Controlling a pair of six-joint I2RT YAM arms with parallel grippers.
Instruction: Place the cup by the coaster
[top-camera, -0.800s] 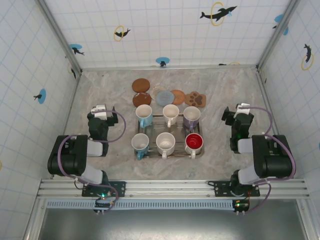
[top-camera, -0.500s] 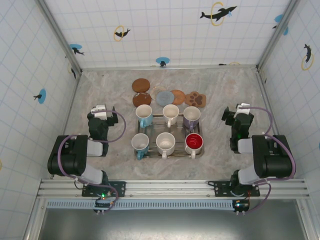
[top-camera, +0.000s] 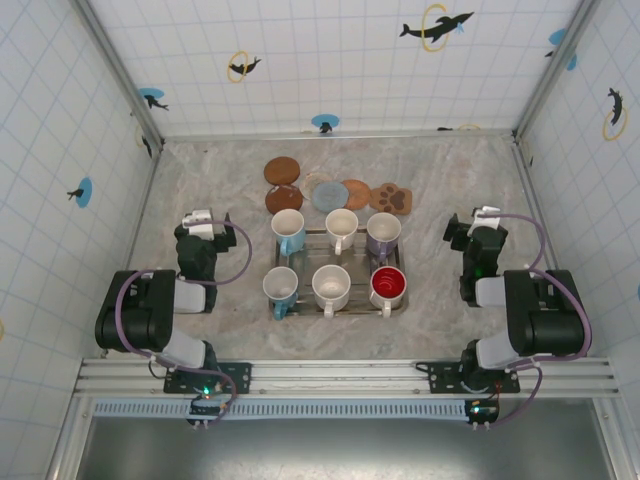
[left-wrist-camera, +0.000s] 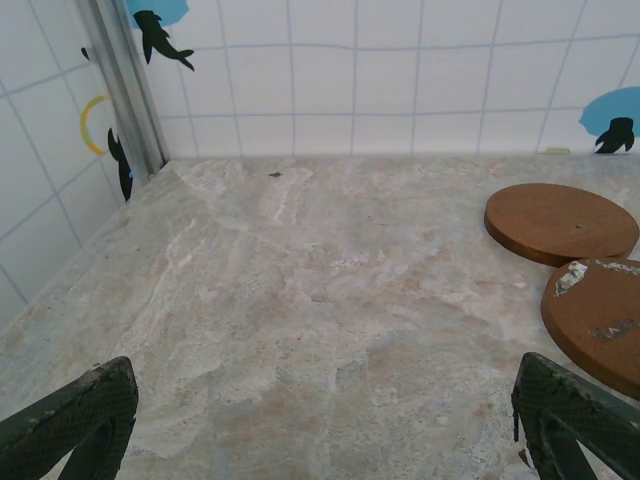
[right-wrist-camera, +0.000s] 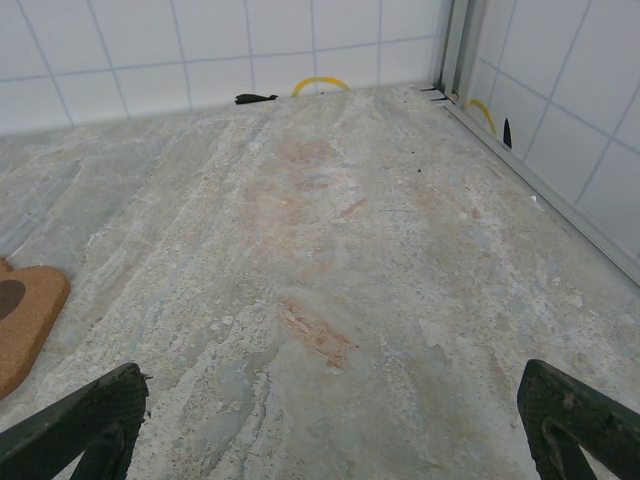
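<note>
Six mugs (top-camera: 331, 287) stand in a metal rack (top-camera: 352, 312) mid-frame below the coasters (top-camera: 327, 194), flanked by left fingers (left-wrist-camera: 75, 415) and right fingers (right-wrist-camera: 80, 420), both spread apart, seemingly ready to pick.

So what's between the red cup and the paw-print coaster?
The purple cup stands directly between the red cup and the paw-print coaster, as the top view shows.
</note>
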